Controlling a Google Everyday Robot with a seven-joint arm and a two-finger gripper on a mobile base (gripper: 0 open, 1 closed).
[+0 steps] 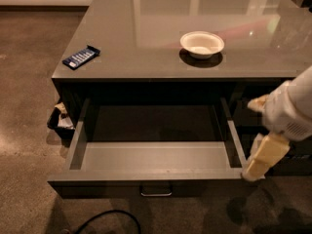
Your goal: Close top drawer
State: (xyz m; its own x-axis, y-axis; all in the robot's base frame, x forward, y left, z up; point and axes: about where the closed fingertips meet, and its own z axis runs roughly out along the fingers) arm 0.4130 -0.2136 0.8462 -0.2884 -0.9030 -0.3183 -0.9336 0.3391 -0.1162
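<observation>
The top drawer [156, 155] is pulled far out of the dark-grey cabinet. Its inside is lighter grey and holds nothing. Its front panel faces me at the bottom, with a small silver bar handle [156, 192] at centre. My gripper [257, 167], with pale yellowish fingers on a white arm, hangs at the right, just outside the drawer's front right corner, level with its rim.
A white bowl [202, 44] and a blue packet [81, 56] lie on the glossy counter top [146, 28]. A small bin with crumpled trash [61, 122] stands at the cabinet's left. A black cable [105, 217] lies on the floor in front. Narrower drawers sit behind the arm.
</observation>
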